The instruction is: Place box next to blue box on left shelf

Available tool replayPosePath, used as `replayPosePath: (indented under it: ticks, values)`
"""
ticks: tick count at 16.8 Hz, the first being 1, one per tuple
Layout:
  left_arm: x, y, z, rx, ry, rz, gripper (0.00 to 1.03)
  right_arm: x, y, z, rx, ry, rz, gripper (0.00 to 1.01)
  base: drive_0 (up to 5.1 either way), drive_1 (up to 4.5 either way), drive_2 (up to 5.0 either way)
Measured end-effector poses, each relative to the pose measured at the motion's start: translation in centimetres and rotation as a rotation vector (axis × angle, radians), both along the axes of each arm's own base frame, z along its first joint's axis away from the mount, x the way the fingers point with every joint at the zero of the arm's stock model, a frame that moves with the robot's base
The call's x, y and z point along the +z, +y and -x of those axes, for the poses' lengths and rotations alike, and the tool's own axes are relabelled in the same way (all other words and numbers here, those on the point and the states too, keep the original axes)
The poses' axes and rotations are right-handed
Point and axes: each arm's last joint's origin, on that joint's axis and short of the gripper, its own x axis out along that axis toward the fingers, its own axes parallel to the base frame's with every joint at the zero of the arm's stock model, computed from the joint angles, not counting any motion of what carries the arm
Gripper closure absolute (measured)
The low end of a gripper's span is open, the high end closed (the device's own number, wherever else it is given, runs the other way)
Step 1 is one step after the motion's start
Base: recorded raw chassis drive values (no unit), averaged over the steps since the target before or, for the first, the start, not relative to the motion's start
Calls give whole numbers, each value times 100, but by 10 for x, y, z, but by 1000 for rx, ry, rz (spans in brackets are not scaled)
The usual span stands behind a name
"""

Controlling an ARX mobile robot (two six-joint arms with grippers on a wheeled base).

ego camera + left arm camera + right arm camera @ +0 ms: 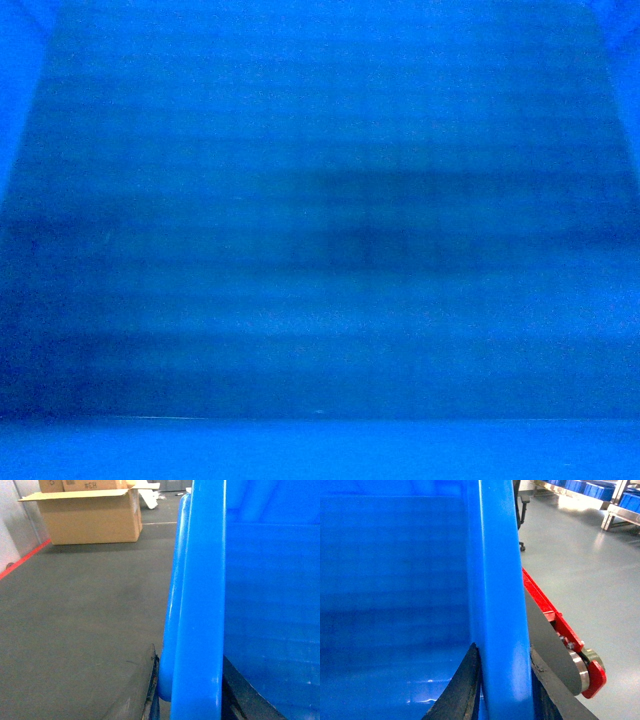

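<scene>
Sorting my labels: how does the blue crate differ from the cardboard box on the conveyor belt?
The crate is glossy bright-blue plastic; the cardboard box is matte brown. The crate is clamped at its walls by the left tool and right tool; the cardboard box stands on the conveyor belt, untouched. The crate sits close to the cameras; the cardboard box is far back, flaps open. Both are rectangular.
</scene>
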Motion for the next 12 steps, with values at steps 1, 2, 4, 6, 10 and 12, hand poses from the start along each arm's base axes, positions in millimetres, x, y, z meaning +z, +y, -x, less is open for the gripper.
replayPosePath:
  ticks: [1, 2, 4, 6, 10, 12]
  values:
    - [0, 0, 0, 0, 0, 0, 83, 0, 0, 0, 0, 0, 0, 83, -160, -160, -160]
    - [0, 0, 0, 0, 0, 0, 83, 0, 0, 0, 0, 0, 0, 83, -168, -168, -168]
    - [0, 0, 0, 0, 0, 0, 83, 0, 0, 0, 0, 0, 1, 83, -168, -168, -168]
    - [0, 0, 0, 0, 0, 0, 83, 0, 0, 0, 0, 0, 0, 83, -168, -168, -168]
    - [0, 0, 0, 0, 0, 0, 83, 0, 0, 0, 0, 0, 1, 83, -159, -159, -159]
    - [0, 0, 0, 0, 0, -1, 83, 0, 0, 0, 0, 0, 0, 83, -155, -155, -155]
